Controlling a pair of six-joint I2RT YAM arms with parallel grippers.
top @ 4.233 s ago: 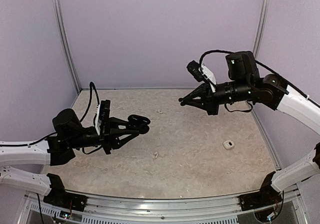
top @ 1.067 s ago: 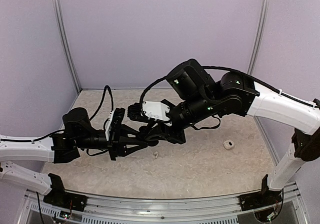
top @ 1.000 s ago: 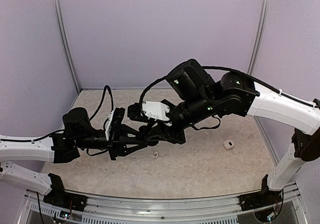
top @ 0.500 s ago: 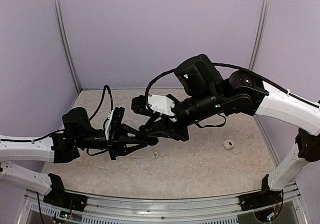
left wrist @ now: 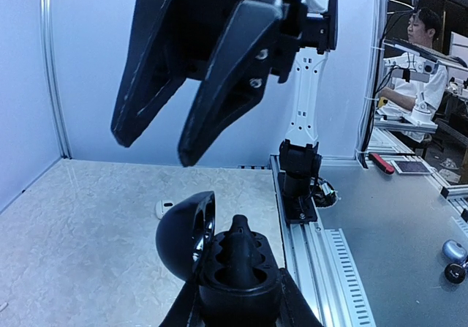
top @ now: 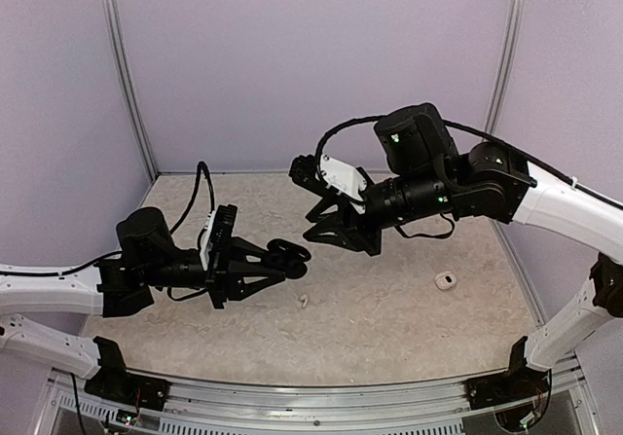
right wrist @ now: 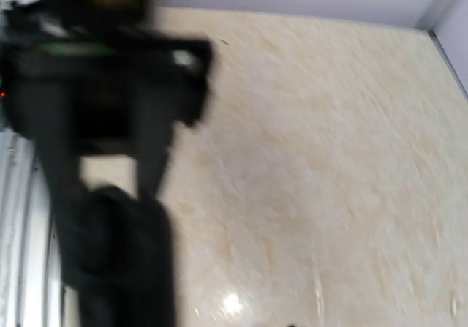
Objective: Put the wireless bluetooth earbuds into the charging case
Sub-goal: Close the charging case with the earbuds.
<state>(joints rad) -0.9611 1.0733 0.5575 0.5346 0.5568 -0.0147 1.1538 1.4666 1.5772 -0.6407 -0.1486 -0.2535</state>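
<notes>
The left arm reaches in low from the left, forearm roughly level. The left gripper (top: pixel 273 261) pinches the black charging case (left wrist: pixel 235 272), whose lid is hinged open. A tiny white piece (top: pixel 304 302), too small to identify, lies on the table (top: pixel 389 328) just below. The right gripper (top: pixel 326 229) is angled down-left, clear of the case, its fingers spread and empty. A small, boxy white object (top: pixel 446 280) lies on the table, well to the right.

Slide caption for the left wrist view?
Open charging case in the left gripper; right gripper hovers above, jaws parted.
</notes>
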